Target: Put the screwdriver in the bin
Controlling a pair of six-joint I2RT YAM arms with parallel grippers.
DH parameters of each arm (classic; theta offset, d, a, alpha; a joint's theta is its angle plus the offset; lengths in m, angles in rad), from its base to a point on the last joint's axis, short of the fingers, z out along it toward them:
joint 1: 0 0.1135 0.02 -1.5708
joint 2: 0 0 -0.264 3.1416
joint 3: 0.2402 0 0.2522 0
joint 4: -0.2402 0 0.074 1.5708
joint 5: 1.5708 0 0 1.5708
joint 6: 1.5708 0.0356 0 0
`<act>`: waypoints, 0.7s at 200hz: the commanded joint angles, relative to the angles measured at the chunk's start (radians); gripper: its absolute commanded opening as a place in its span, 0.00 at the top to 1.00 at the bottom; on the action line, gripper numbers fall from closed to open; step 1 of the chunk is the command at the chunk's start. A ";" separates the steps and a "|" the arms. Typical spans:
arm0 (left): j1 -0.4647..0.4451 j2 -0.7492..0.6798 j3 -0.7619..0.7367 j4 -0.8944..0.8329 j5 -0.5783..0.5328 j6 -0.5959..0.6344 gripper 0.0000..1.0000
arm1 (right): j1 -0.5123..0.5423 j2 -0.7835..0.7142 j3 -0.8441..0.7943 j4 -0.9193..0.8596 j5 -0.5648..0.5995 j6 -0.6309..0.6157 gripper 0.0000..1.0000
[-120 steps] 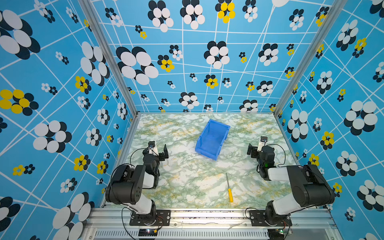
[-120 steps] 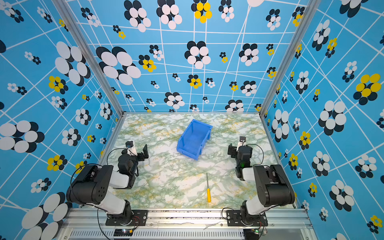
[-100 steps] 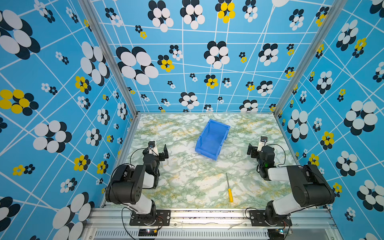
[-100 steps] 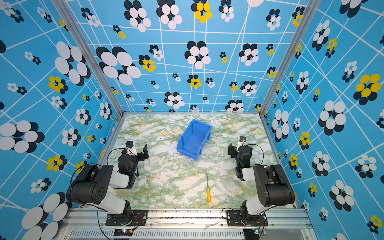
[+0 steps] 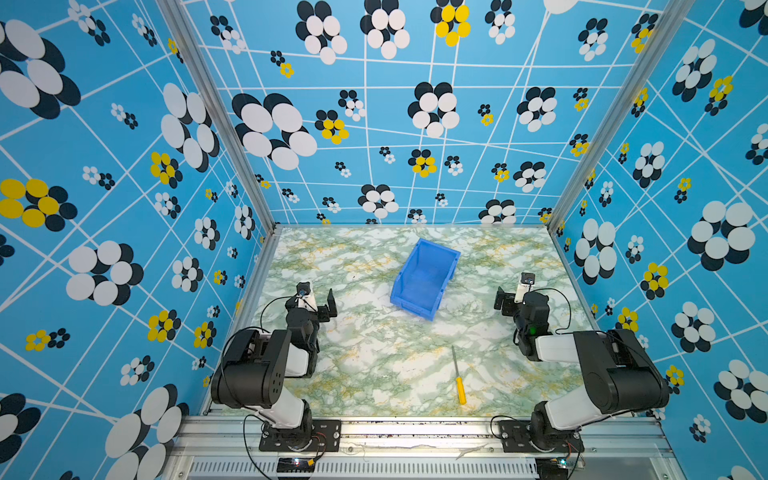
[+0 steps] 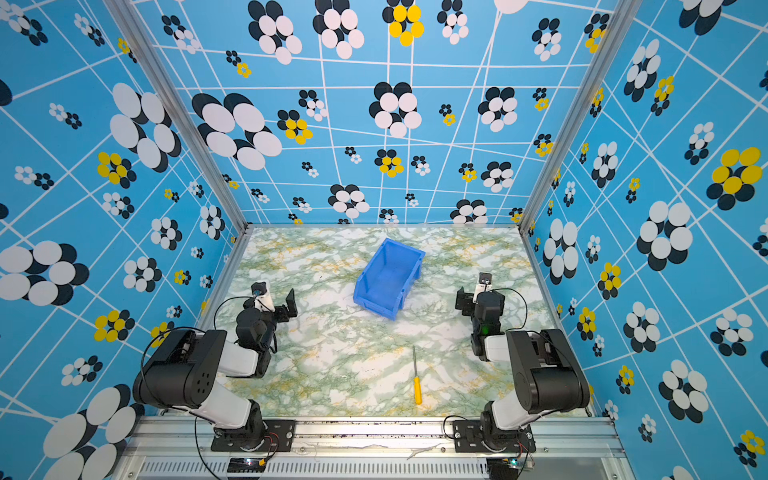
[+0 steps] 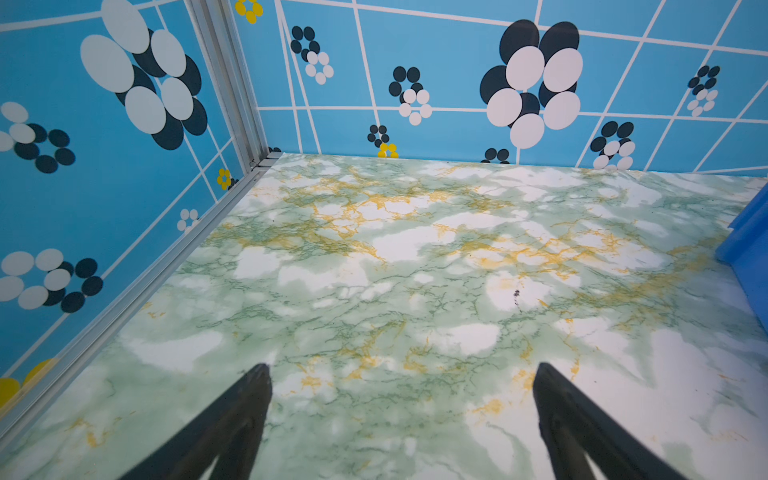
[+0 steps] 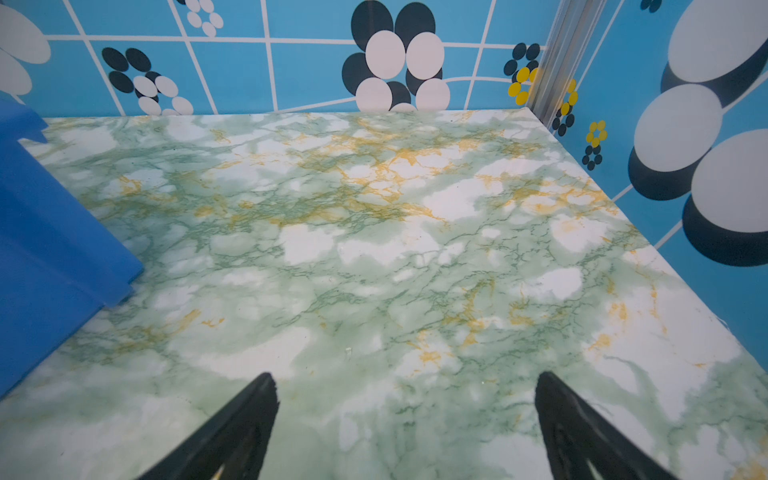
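Screwdriver (image 5: pixel 458 375): I see it lying flat near the front edge of the marbled table (image 5: pixel 374 353), yellow handle nearest that edge, shaft aimed roughly at the bin (image 5: pixel 422 282).
Bin: upright, empty, mid-table, well apart from the tool.
Left gripper (image 7: pixel 401 370): fingers apart, nothing between them, over bare table.
Right gripper (image 8: pixel 405 376): fingers spread wide, empty, the nearer arm.
Handling, my read: light, stiff, slim, and prone to roll. I'd pinch across the yellow handle, not the thin shaft.
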 commanded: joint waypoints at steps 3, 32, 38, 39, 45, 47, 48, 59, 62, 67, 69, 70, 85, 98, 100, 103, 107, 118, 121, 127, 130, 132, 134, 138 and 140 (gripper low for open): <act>0.006 0.009 -0.016 0.032 -0.015 -0.006 0.01 | -0.005 -0.006 0.011 0.001 -0.008 -0.002 0.01; 0.006 0.009 -0.016 0.035 -0.014 -0.006 0.01 | -0.005 -0.006 0.010 0.002 -0.009 -0.002 0.01; 0.006 0.009 -0.016 0.033 -0.015 -0.006 0.01 | -0.005 -0.006 0.011 0.002 -0.008 -0.003 0.01; 0.006 0.009 -0.016 0.033 -0.015 -0.006 0.01 | -0.005 -0.006 0.011 0.002 -0.009 -0.002 0.01; 0.006 0.010 -0.016 0.034 -0.015 -0.006 0.01 | -0.005 -0.005 0.011 0.002 -0.009 -0.002 0.01; 0.006 0.009 -0.016 0.034 -0.015 -0.005 0.01 | -0.004 -0.005 0.010 0.002 -0.010 -0.002 0.01; 0.006 0.010 -0.016 0.034 -0.015 -0.005 0.01 | -0.004 -0.005 0.011 0.001 -0.010 -0.002 0.01; 0.006 0.010 -0.016 0.034 -0.016 -0.006 0.01 | -0.005 -0.006 0.011 0.002 -0.010 -0.002 0.01; 0.006 0.010 -0.016 0.033 -0.015 -0.006 0.01 | -0.005 -0.006 0.011 0.001 -0.009 -0.002 0.01; 0.006 0.009 -0.016 0.034 -0.015 -0.006 0.01 | -0.004 -0.006 0.011 0.001 -0.010 -0.002 0.01; 0.006 0.009 -0.016 0.034 -0.016 -0.006 0.01 | -0.005 -0.005 0.011 0.001 -0.009 -0.002 0.01; 0.005 0.010 -0.016 0.035 -0.015 -0.006 0.01 | -0.006 -0.005 0.010 0.001 -0.009 -0.002 0.01; 0.006 0.010 -0.016 0.034 -0.015 -0.006 0.01 | -0.005 -0.006 0.011 0.001 -0.010 -0.002 0.01; 0.005 0.010 -0.016 0.035 -0.015 -0.006 0.01 | -0.005 -0.006 0.011 0.002 -0.009 -0.002 0.01; 0.005 0.010 -0.016 0.035 -0.016 -0.006 0.01 | -0.005 -0.006 0.011 0.001 -0.008 -0.002 0.01; 0.005 0.009 -0.016 0.034 -0.016 -0.006 0.01 | -0.005 -0.006 0.011 0.001 -0.009 -0.002 0.01; 0.005 0.010 -0.016 0.034 -0.015 -0.006 0.01 | -0.005 -0.005 0.011 0.000 -0.009 0.000 0.01; 0.006 0.010 -0.016 0.034 -0.014 -0.006 0.01 | -0.004 -0.006 0.012 -0.002 -0.011 0.000 0.01; 0.006 0.010 -0.016 0.033 -0.015 -0.006 0.01 | -0.004 -0.005 0.011 -0.001 -0.010 0.000 0.01; 0.006 0.010 -0.016 0.033 -0.015 -0.006 0.01 | -0.006 -0.005 0.012 -0.002 -0.011 0.000 0.01; 0.006 0.010 -0.016 0.034 -0.016 -0.006 0.01 | -0.006 -0.005 0.013 -0.002 -0.013 0.000 0.01; 0.006 0.010 -0.016 0.034 -0.015 -0.006 0.01 | -0.006 -0.005 0.013 -0.002 -0.012 0.001 0.01; 0.006 0.010 -0.016 0.034 -0.013 -0.005 0.01 | -0.007 -0.004 0.014 -0.004 -0.011 0.003 0.01; 0.006 0.010 -0.014 0.033 -0.006 -0.002 0.01 | -0.011 -0.004 0.016 -0.009 -0.008 0.009 0.01; 0.006 0.010 -0.013 0.032 0.002 -0.001 0.01 | -0.013 -0.004 0.018 -0.013 -0.006 0.012 0.01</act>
